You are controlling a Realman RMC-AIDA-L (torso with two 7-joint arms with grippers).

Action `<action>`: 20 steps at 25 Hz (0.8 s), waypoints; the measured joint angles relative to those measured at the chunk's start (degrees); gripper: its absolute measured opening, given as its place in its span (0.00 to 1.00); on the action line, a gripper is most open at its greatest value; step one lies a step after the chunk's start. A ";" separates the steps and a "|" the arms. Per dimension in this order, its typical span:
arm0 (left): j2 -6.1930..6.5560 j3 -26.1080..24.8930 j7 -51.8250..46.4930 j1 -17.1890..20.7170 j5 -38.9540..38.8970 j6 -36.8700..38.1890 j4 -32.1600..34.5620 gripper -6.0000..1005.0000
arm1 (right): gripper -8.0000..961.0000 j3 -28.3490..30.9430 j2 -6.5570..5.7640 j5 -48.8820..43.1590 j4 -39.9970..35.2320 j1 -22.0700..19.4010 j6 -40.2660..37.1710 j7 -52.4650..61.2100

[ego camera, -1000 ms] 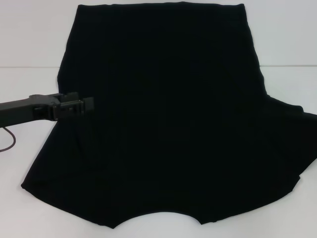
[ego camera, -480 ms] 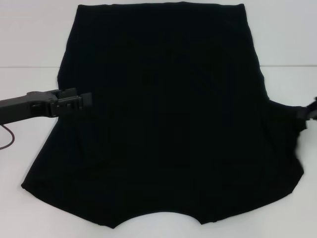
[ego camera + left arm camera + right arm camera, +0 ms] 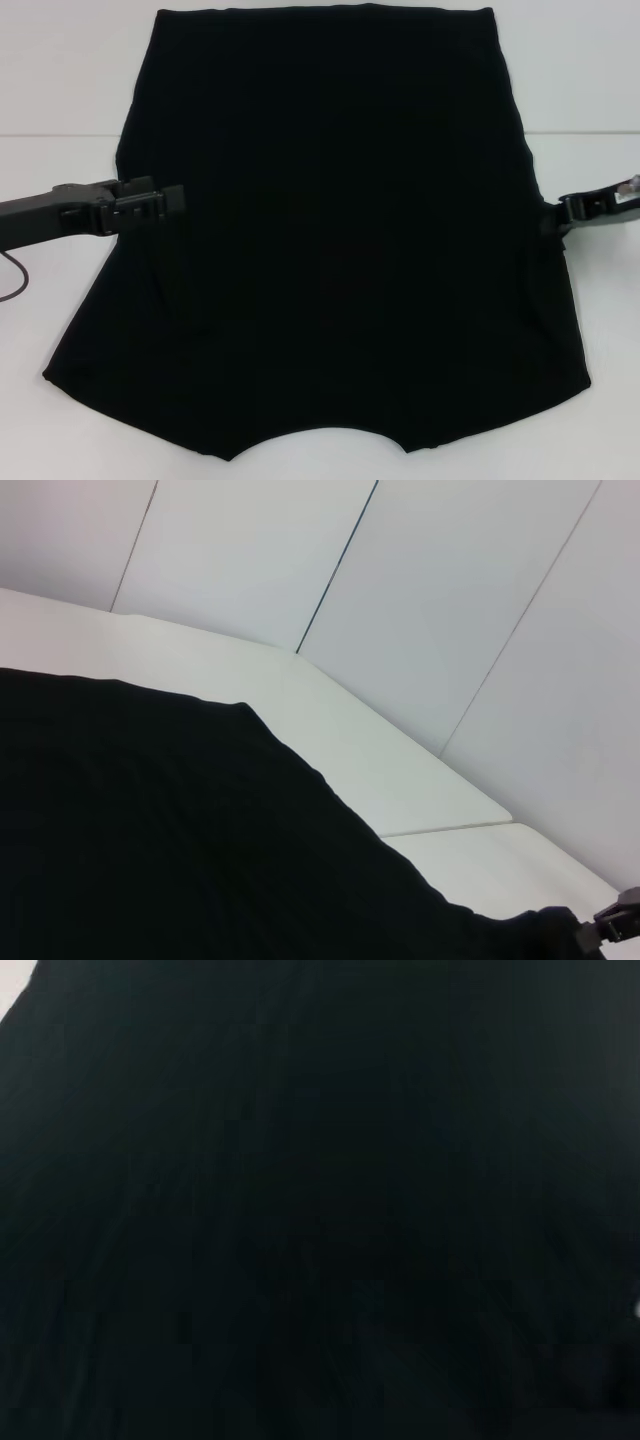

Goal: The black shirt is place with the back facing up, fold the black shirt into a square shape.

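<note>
The black shirt [image 3: 330, 230] lies spread flat on the white table [image 3: 60, 90], plain side up, filling most of the head view. Its collar cut-out is at the near edge. My left gripper [image 3: 175, 200] reaches in over the shirt's left edge at mid-height. At the shirt's right edge my right gripper [image 3: 550, 222] is shut on fabric of the folded-in right sleeve. The left wrist view shows the shirt [image 3: 150, 830] below, with the right gripper [image 3: 610, 930] far off at its edge. Black shirt fabric [image 3: 300, 1210] fills the right wrist view.
Bare white table surface shows on both sides of the shirt and beyond its far hem. A thin dark cable [image 3: 15, 280] loops under the left arm. Pale wall panels [image 3: 450, 600] stand behind the table.
My right gripper came into view from the right and moved inward. The right sleeve that stuck out now lies folded in, leaving that edge straight. My left gripper shifted slightly up.
</note>
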 joint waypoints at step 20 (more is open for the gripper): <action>0.00 -1.50 0.18 0.20 -0.82 0.02 0.00 0.66 | 0.02 -15.56 4.20 -11.36 -8.67 2.12 -0.26 -3.86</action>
